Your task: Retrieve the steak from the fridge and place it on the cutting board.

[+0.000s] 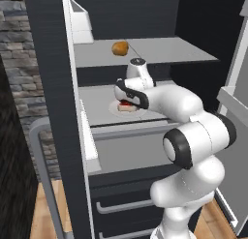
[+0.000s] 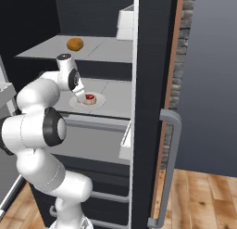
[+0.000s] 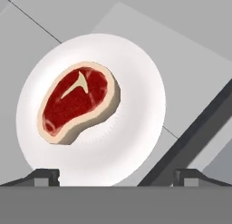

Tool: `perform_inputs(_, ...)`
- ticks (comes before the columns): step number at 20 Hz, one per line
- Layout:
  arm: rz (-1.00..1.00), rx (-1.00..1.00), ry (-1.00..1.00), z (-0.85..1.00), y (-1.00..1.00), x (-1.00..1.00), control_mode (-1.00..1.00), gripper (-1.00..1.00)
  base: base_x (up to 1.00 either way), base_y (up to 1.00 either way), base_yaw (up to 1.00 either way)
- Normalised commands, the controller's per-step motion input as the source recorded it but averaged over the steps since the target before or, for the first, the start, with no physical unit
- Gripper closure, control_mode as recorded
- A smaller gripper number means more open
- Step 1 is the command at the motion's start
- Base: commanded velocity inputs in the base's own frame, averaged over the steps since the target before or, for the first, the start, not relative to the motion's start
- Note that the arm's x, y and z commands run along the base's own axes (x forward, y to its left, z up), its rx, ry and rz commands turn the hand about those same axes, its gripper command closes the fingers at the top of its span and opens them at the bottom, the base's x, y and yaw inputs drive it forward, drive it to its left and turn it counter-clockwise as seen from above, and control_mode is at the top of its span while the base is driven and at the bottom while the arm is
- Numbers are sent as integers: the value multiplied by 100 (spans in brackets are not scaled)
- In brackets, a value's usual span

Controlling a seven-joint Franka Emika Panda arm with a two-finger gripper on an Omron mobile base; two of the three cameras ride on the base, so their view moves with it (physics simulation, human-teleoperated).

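Fridge (image 1: 48, 88): you are working inside it with the door standing open. The shelf (image 2: 111, 96) above and the shelf edge below are crowding the arm, so a fast lift is risking a knock against either.

Arm (image 1: 193, 136): you are reaching it in over the middle shelf, elbow bent close to the lower shelf front; pulling back carelessly is likely to graze that edge.

Plate (image 3: 136, 73): it is sitting on the middle shelf, white and round, under the meat. It is looking smooth, so a sideways push is likely to slide it, or the meat across it.

Orange-brown lump (image 1: 120, 48): it is resting on the upper shelf, well apart from your target.

Steak (image 3: 79, 100): it is lying flat on the plate, left of centre in the hand view.

Gripper (image 3: 117, 175): you are holding it fully open and empty just above the plate. The steak is sitting off to one side of the fingertips (image 3: 45, 175), so descending now is risking a miss or a pinch on the plate rim.
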Motion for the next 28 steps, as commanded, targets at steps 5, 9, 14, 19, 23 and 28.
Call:
perform_inputs(5,0,0,3,-19,0,0,-100,-100,0,0,0)
perform_inputs(9,0,0,0,0,0,0,-100,-100,0,0,0)
perform_inputs(14,0,0,0,-2,1,23,-100,-100,0,0,0)
perform_inputs(19,-1,0,0,-3,9,40,-100,-100,0,0,0)
perform_inputs(23,-1,0,0,-5,16,37,-100,-100,0,0,0)
perform_inputs(28,-1,0,0,-11,20,42,-100,-100,0,0,0)
